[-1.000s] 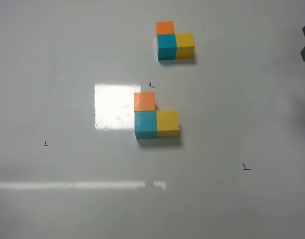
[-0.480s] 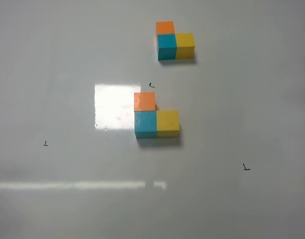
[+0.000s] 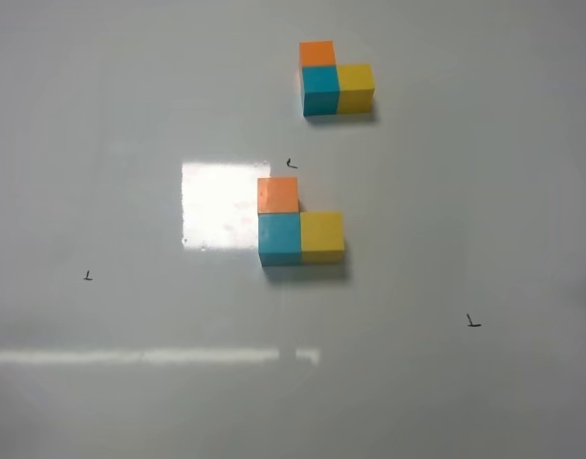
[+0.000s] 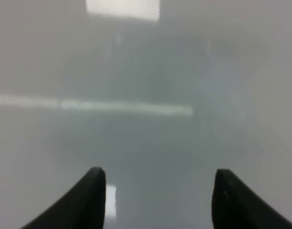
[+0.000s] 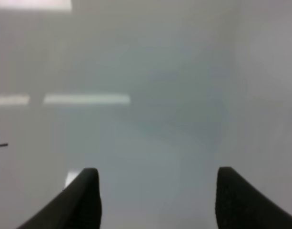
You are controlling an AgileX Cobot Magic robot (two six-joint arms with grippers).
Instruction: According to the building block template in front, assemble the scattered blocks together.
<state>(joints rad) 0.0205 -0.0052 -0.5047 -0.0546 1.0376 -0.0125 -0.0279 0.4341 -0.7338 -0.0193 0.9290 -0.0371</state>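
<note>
Sitting mid-counter point(image 3: 130, 402), the orange cube point(image 3: 278, 194), teal cube point(image 3: 279, 236) and yellow cube point(image 3: 321, 234) touch in an L. The building block template point(image 3: 336, 81) lies well apart. The left end effector point(image 4: 157, 191) and right end effector point(image 5: 157, 191) are spread, empty.

Exterior high view: looking steeply down at the pale desk point(image 3: 101, 402) from well above, both block groups in frame. Left wrist view: low and close over bare desk, past the parted left hand point(image 4: 157, 191). Right wrist view: likewise behind the right hand point(image 5: 157, 191). Shared: only desk surface.
</note>
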